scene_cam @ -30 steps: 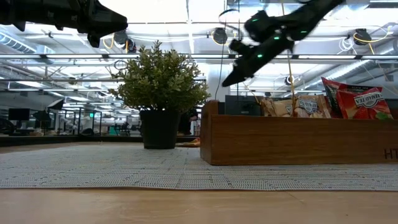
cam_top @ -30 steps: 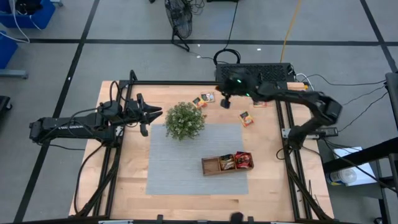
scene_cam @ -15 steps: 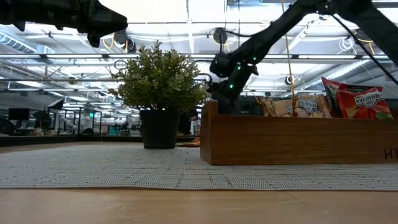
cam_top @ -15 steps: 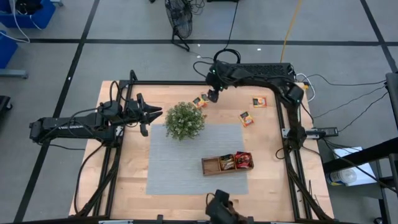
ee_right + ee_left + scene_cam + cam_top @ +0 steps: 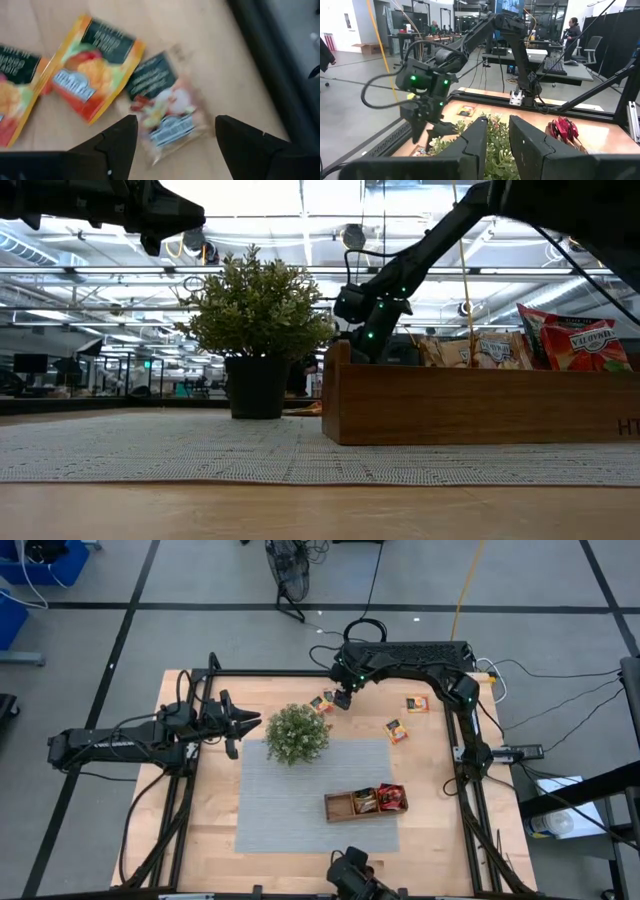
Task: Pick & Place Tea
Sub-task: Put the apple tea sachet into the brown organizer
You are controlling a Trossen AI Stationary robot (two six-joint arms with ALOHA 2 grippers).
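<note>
You had the right gripper (image 5: 172, 131) low over the tea sachets (image 5: 165, 117) at the bench's (image 5: 430, 770) far edge, fingers (image 5: 112, 140) spread, nothing held; a pick was starting; next you needed to descend and close; left gripper (image 5: 250, 722) waited near the plant (image 5: 297, 734), fingers slightly apart

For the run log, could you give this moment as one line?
right gripper: open over pale sachet, far edge | left gripper: beside plant | tray: some sachets

Potted plant (image 5: 297, 734) on grey mat (image 5: 290, 805); wooden tray (image 5: 340, 807) nearby.
</note>
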